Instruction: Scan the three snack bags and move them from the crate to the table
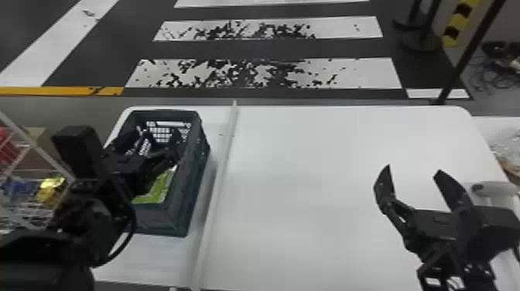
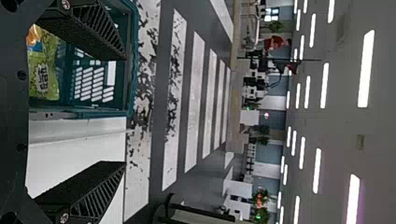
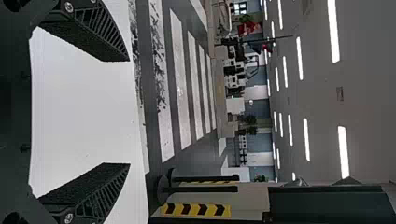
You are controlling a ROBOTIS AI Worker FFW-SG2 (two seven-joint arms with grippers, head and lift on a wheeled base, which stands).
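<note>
Head view: the left tool (image 1: 159,133) is poised over the crate (image 1: 186,185), its fingers spread and holding nothing, presumably so that it may descend on a green snack bag (image 1: 156,189). The bag lies within the walls; the tool partly hides it, and the number of bags inside cannot be told. The high rim is the chief obstacle, and a raised pale strip (image 1: 220,170) on the counter (image 1: 301,174) runs beside it, across a likely path of transfer. A wire rack (image 1: 36,145) stands at the left. The right tool (image 1: 413,170), wide and unladen, is over the counter's right part, apparently held ready to assist; a pale rounded object (image 1: 493,189), possibly the scanner, lies near it. Left wrist view: the crate's side wall appears between the parted fingers, suggesting that alignment needs correction. Right wrist view: fingers well apart, nothing gripped.
</note>
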